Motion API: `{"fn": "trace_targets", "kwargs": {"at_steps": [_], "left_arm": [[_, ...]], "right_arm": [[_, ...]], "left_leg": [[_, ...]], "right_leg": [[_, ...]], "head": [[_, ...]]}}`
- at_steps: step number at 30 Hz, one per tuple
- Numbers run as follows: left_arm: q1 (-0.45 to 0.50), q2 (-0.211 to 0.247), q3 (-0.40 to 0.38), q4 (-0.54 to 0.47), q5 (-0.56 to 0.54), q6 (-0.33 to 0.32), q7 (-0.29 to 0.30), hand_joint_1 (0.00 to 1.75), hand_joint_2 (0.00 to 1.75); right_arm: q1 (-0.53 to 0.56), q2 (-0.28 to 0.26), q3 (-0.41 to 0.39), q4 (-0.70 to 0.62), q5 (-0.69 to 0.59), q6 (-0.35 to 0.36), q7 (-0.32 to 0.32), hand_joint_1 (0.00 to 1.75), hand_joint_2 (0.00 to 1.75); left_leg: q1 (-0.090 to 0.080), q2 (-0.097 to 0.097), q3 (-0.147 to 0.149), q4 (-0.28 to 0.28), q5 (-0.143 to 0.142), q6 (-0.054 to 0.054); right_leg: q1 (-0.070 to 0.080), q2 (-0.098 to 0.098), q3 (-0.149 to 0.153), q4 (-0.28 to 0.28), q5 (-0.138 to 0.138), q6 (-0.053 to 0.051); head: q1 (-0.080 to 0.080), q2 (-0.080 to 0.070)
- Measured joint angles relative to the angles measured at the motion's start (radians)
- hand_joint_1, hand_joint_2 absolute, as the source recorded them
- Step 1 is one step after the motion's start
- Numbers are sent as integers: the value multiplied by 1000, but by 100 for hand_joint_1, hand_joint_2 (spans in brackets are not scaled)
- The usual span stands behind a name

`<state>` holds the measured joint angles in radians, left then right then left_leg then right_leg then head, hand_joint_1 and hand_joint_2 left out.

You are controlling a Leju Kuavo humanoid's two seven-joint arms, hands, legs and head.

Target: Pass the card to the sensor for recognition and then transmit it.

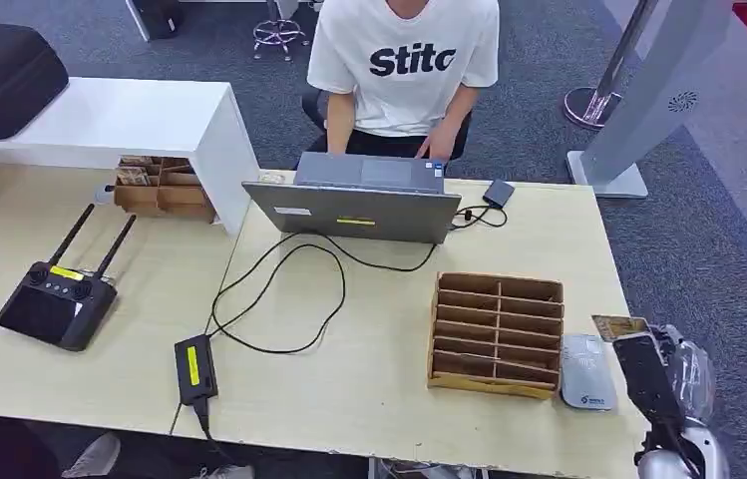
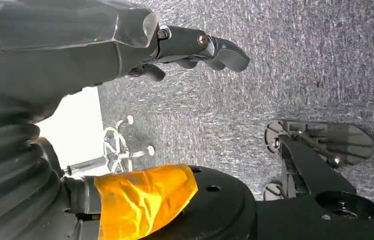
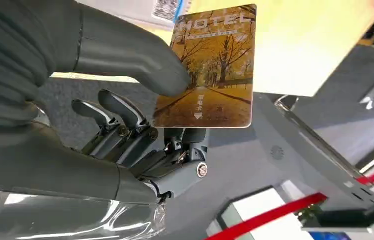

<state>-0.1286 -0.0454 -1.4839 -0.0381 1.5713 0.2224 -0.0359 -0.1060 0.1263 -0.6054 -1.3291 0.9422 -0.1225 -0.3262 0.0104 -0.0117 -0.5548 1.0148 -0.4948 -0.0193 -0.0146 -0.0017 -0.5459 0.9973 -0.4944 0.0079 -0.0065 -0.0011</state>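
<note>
The light wooden table (image 1: pixel 369 329) fills the middle of the head view, with a person in a white T-shirt (image 1: pixel 404 60) seated at its far side behind a grey laptop (image 1: pixel 354 205). Nearer the robot sits a cardboard divider box (image 1: pixel 496 334) of slotted compartments, and just beside it, toward the table's right end, the small white card sensor (image 1: pixel 587 371).

Right there at the edge is the right hand (image 1: pixel 648 374), gripping the hotel card (image 1: pixel 618 326). In the right wrist view the thumb (image 3: pixel 140 60) presses on the card's printed face (image 3: pixel 209 70), dark fingers behind it: a firm pinch at the lower left part, most of the card free. The card looks to be above and just beyond the sensor's far end, not touching it.

The left hand (image 2: pixel 194 47) hangs over grey carpet with its fingers loosely curled, holding nothing.

Now for the step, presenting the card. My read: bring the free part of the card flat over the sensor's top, face parallel to it, close or lightly touching, and pause for the reading. The pinch should stay unchanged; tilting or pressing risks the card slipping in the fingers or nudging the light sensor off the edge.
</note>
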Motion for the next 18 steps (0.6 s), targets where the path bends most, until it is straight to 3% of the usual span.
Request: {"fn": "trace_targets", "kwargs": {"at_steps": [18], "left_arm": [[1,-3,15,5,0,2,0,0,175]], "right_arm": [[25,24,-56,89,-10,2,0,175,175]], "left_leg": [[0,0,0,0,0,0]], "right_leg": [[0,0,0,0,0,0]], "head": [[0,0]]}}
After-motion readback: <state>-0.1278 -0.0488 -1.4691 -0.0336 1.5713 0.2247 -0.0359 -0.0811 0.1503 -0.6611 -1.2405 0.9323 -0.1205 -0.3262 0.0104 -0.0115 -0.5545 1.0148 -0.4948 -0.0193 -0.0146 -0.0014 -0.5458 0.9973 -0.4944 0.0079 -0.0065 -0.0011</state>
